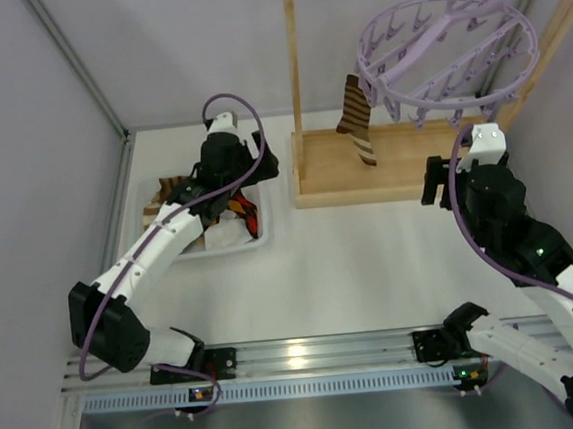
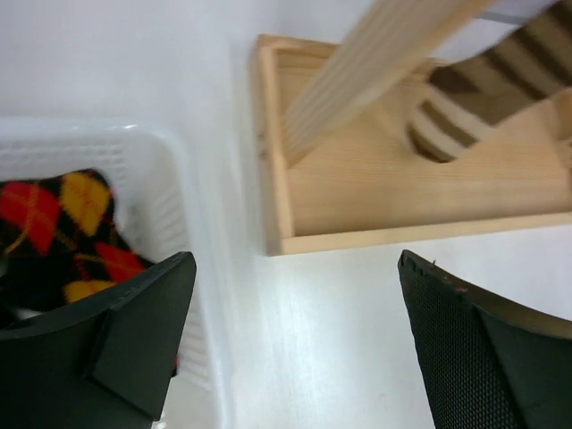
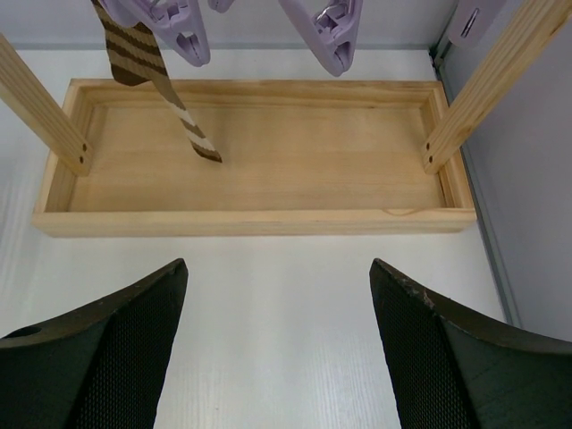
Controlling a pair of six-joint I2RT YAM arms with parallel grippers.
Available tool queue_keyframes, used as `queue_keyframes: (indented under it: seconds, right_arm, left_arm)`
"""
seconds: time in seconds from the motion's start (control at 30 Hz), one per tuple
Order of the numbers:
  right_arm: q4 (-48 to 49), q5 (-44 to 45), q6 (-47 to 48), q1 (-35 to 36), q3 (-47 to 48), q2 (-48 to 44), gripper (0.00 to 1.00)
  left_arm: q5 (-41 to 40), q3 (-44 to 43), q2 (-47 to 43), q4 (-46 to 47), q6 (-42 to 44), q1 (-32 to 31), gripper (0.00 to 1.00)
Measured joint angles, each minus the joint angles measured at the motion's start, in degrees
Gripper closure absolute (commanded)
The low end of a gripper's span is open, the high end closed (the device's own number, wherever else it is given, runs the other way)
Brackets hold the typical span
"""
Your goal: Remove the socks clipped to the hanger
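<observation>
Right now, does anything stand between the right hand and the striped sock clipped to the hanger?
Nothing visible does. The open right hand faces the striped sock, which hangs from the hanger beside a wooden post.

White basket beside wooden rack

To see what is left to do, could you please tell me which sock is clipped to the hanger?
The brown-and-tan striped sock, dangling from the lavender hanger. The others, such as the diamond-patterned sock, lie in the white basket.
</observation>
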State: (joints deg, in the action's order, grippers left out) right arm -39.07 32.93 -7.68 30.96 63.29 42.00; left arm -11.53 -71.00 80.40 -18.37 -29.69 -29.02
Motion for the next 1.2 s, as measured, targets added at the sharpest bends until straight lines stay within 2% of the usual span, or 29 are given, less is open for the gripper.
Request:
queue_keyframes:
  seconds: [0.23, 0.37, 0.57, 0.67, 0.8, 0.9, 0.93, 1.2]
  right_arm:
    - [-0.9, 0.0, -0.3, 0.0, 0.0, -2.7, 0.20]
    - [-1.3, -0.3, -0.5, 0.0, 0.1, -5.4, 0.20]
    - [-1.6, -1.8, -1.0, 0.0, 0.2, -8.7, 0.19]
    - [-2.1, -3.1, -1.0, 0.0, 0.2, -9.8, 0.19]
    - [-2.5, -4.0, -1.0, 0.0, 0.2, -11.3, 0.18]
    - [-2.5, -5.0, -1.0, 0.0, 0.2, -12.5, 0.05]
    - [-2.5, -5.3, -1.0, 0.0, 0.1, -12.8, 0.04]
    - [-2.3, -7.6, -1.1, 0.0, -0.4, -15.2, 0.01]
  left_arm:
    - [14.9, 0.4, 1.3, 12.9, 3.6, -5.5, 0.01]
    - [17.7, 0.2, 6.4, 20.3, 7.6, -9.9, 0.01]
    - [9.5, -3.1, 16.6, 25.5, 13.8, -18.8, 0.01]
    - [5.6, -5.3, 21.2, 29.4, 14.9, -21.0, 0.01]
    - [1.3, -10.3, 28.6, 34.5, 16.3, -20.5, 0.01]
    - [-1.7, -14.3, 34.6, 38.2, 17.8, -20.0, 0.01]
    - [-2.7, -15.9, 36.6, 39.0, 18.4, -19.9, 0.01]
    - [-8.6, -29.0, 51.3, 41.5, 24.0, -18.4, 0.01]
